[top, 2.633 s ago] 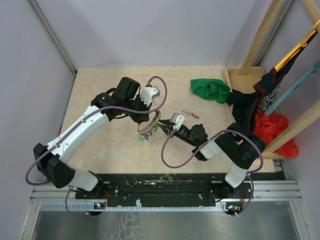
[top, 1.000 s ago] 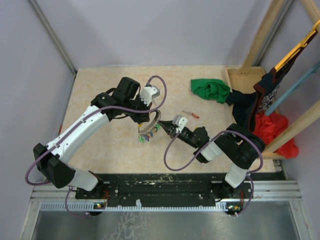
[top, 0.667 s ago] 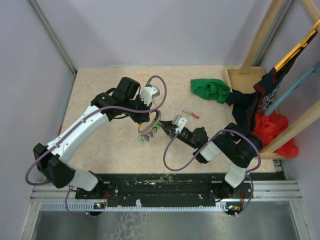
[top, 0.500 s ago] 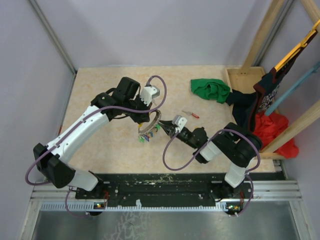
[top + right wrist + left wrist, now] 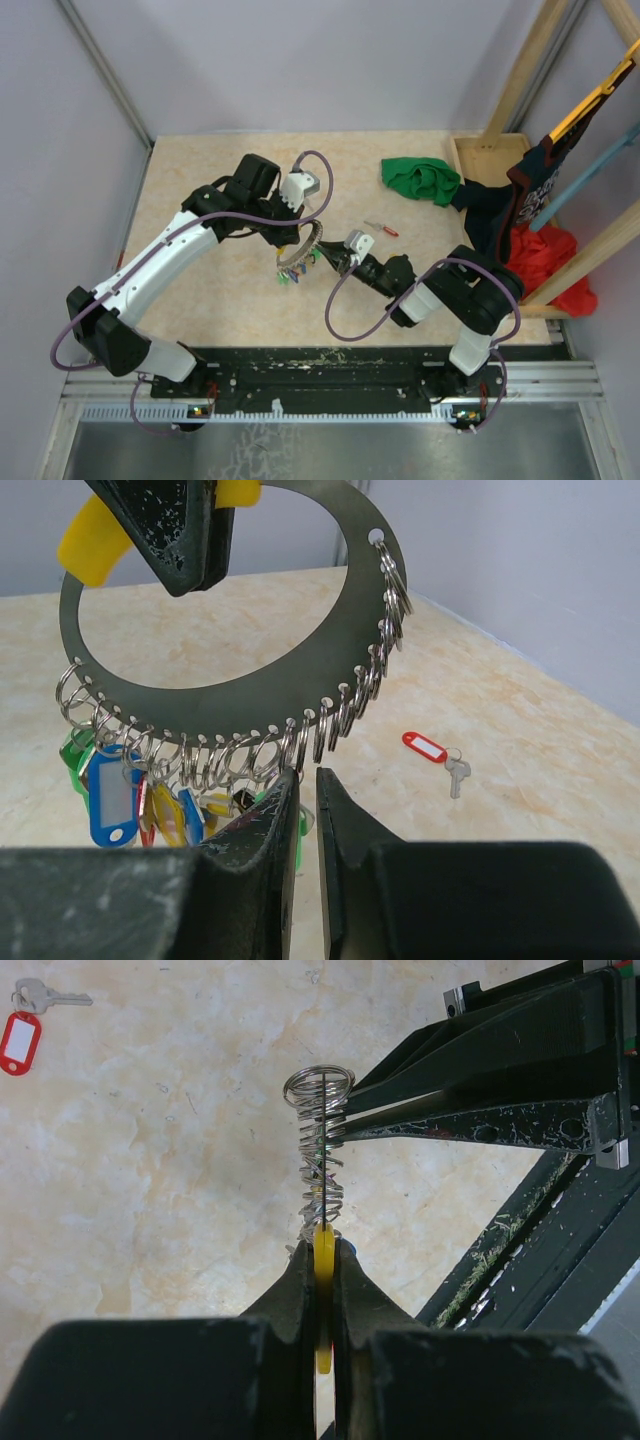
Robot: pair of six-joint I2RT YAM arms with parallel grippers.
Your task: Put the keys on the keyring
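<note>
Left claw (image 5: 322,1250) pressed together on keyring (image 5: 330,670) at its top edge, on its yellow grip section; ring held upright over table (image 5: 520,710). Small split rings (image 5: 375,670) line its lower edge, coloured tags (image 5: 110,800) bunched under the left ones. Right claw (image 5: 306,778) nearly closed, slim gap showing, tips just under the split rings at mid-edge; cannot tell if anything is pinched. Red-tag key (image 5: 430,750) lies flat on table, well apart to the right
</note>
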